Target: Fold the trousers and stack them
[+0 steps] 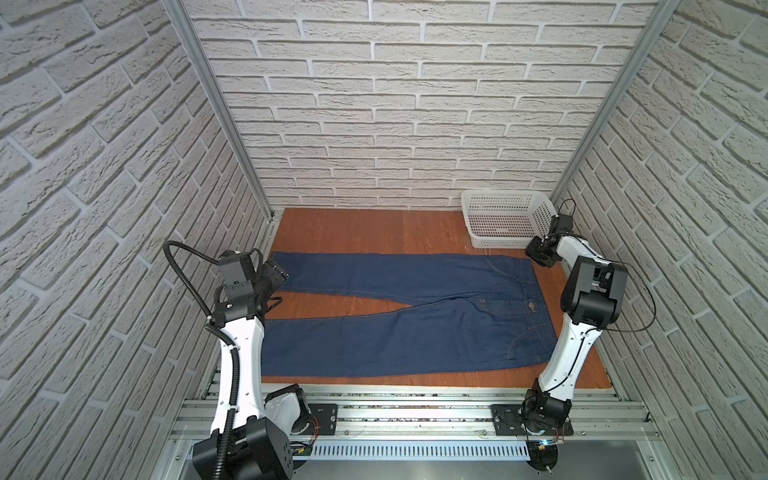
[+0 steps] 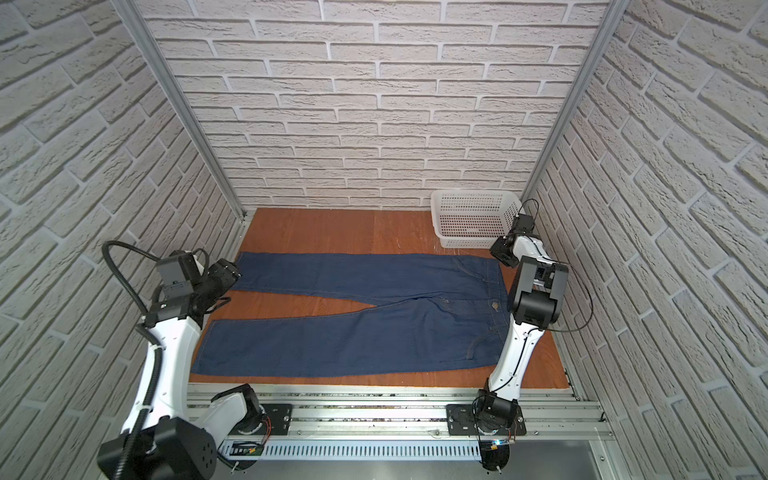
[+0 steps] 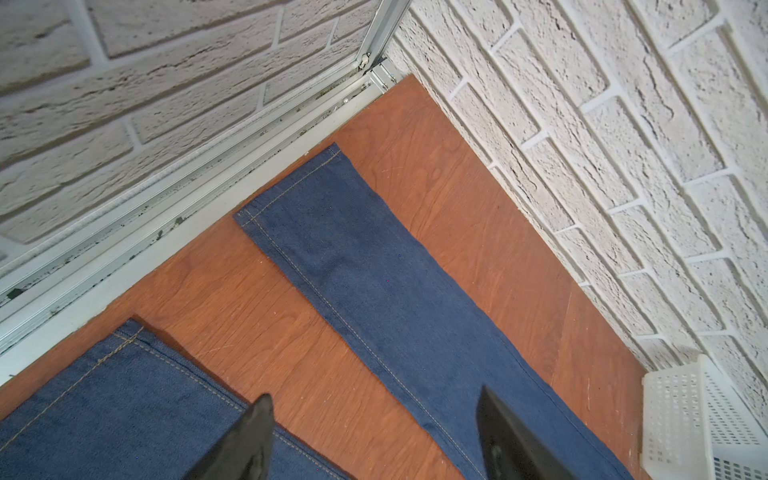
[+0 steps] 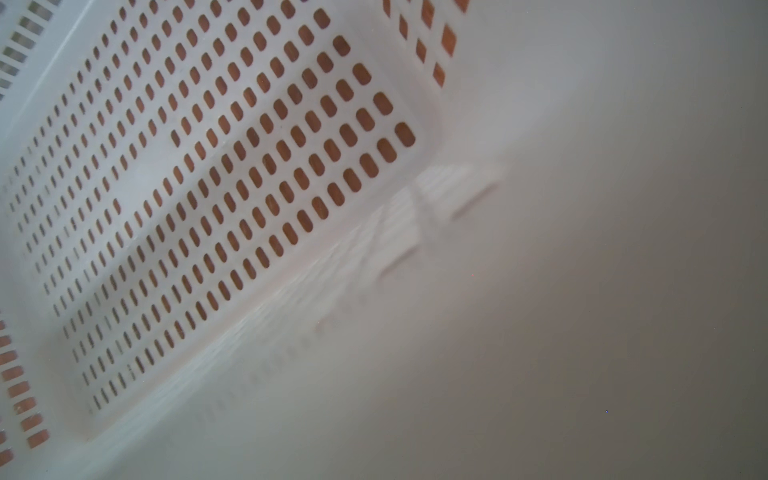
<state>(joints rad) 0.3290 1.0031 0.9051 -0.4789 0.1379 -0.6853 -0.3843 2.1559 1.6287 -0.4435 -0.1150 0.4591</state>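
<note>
The trousers [image 1: 415,332] [image 2: 353,340] are dark blue jeans lying flat on the wooden table, waist to the right, both legs stretching left with a gap between them. My left gripper [image 1: 279,273] [image 2: 228,272] hovers over the far leg near its cuff. In the left wrist view it [image 3: 374,405] is open, one finger over each leg [image 3: 374,270], holding nothing. My right gripper [image 1: 539,254] [image 2: 500,251] sits past the far end of the waistband, against the basket's near right corner. Its fingers do not show in the right wrist view.
A white perforated basket [image 1: 505,194] [image 2: 473,194] [image 3: 702,415] [image 4: 208,166] stands at the back right corner, its wall filling the right wrist view. Brick-pattern walls close in three sides. Bare wooden table [image 1: 353,228] lies behind the trousers. A metal rail runs along the front.
</note>
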